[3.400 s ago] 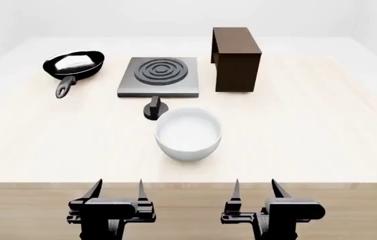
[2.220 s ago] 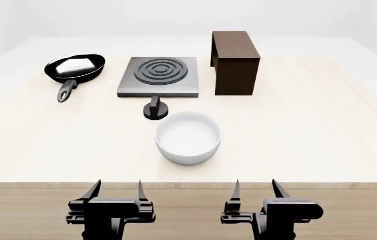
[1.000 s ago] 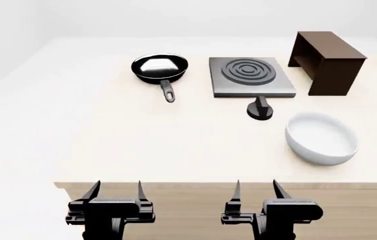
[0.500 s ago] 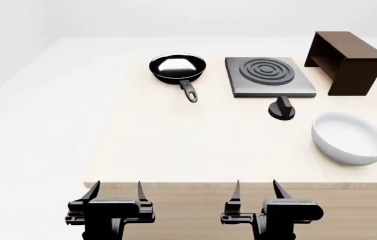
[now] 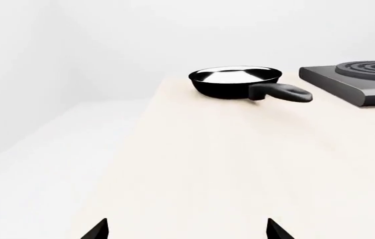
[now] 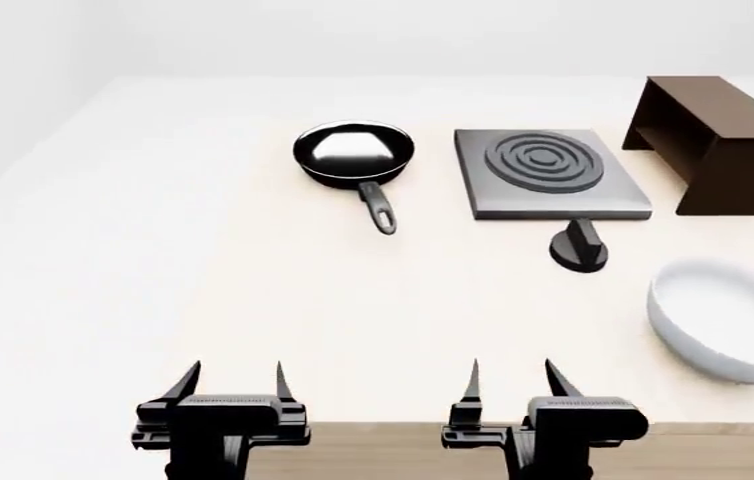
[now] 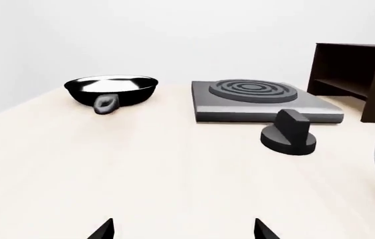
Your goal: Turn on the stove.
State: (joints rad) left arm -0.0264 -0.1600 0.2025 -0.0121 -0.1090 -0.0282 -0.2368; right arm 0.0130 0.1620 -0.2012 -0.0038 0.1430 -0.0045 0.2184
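Worktop [image 6: 217, 300] of pale wood carries everything, and its near edge runs just under both claws. The stove [image 6: 551, 172] lies toward the far right in the head view, a flat grey plate with dark rings, and its black knob [image 6: 579, 246] (lever standing up) sits apart, just in front of the plate's near edge. A black frying pan [image 6: 353, 155] rests beside the stove's left side, handle pointing toward the robot. A dark brown wooden box [image 6: 716, 142] stands near the stove's right side, and a white bowl [image 6: 729, 318] sits near the knob at the right edge. The left claw [image 6: 233, 385] and right claw [image 6: 511, 384] both hang spread and empty, well apart from the knob, with bare worktop between.
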